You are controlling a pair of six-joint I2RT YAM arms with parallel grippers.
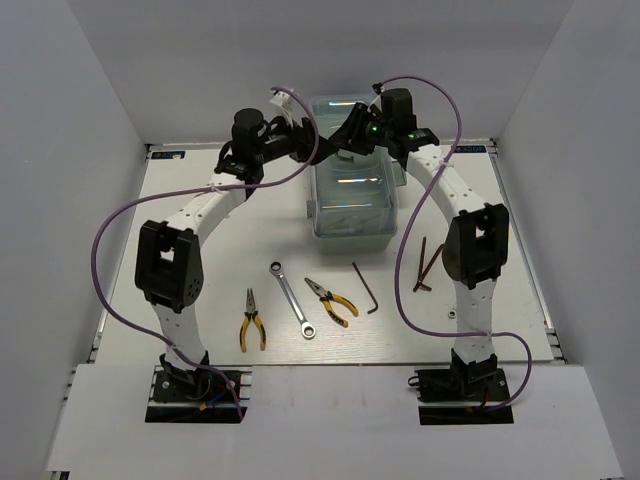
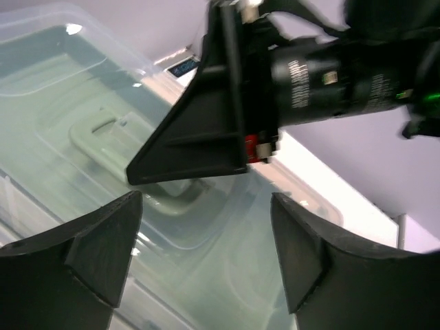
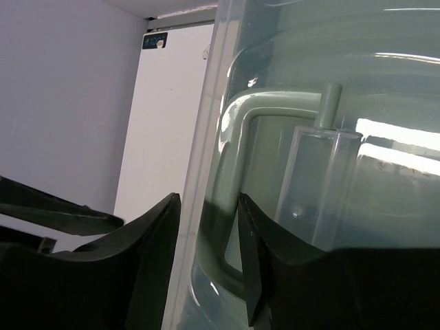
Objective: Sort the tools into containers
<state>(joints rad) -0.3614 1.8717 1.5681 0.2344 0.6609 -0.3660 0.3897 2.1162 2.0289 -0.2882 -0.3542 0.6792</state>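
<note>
shut toolbox [image 1: 350, 200], tools [image 1: 293, 298] left lying in front
left gripper [image 2: 205, 206] is spread wide over the lid [image 2: 82, 89]; right gripper [image 3: 208, 199] is set narrow around the lid's edge, grip can't be told.

In the top view both wrists cover the upper end of the toolbox [image 1: 350, 215], and its contents are only a haze behind the lid. The hex keys [image 1: 424, 268] at right centre overlap, too small to separate. In the right wrist view the lid's rim stands between the right tool's [image 3: 210, 206] fingers; whether they press it cannot be told. That frame's top and right edges crop the box.
</note>
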